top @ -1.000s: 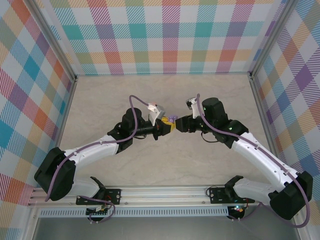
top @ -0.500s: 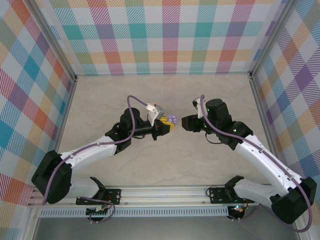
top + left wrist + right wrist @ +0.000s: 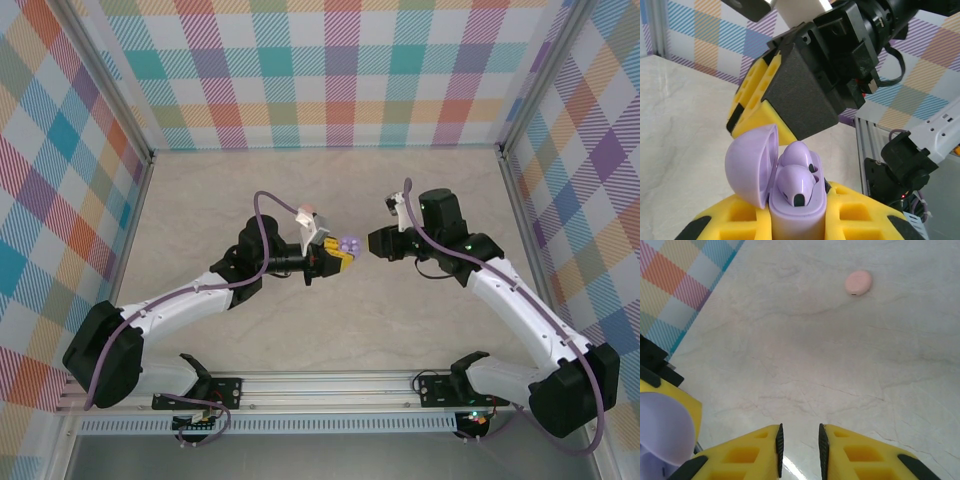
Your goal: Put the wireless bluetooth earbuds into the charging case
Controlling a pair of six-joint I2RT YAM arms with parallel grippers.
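My left gripper (image 3: 338, 257) is shut on a lilac charging case (image 3: 796, 220) and holds it upright above the table. The case's lid (image 3: 747, 165) stands open to the left. Two lilac earbuds (image 3: 796, 184) sit side by side in the case's wells. My right gripper (image 3: 373, 243) hovers a short way to the right of the case, apart from it. In the right wrist view its yellow jaws (image 3: 799, 441) stand a narrow gap apart with nothing between them, and the lilac lid (image 3: 662, 429) shows at the lower left.
A pale pink round case (image 3: 858, 283) lies shut on the marble table (image 3: 805, 355), well beyond the right gripper. Checked walls (image 3: 340, 70) and aluminium rails (image 3: 520, 210) close in the table on three sides.
My right gripper has drawn back to the right, away from the case, and its jaws have narrowed. The left gripper has kept its hold on the case and shifted slightly.
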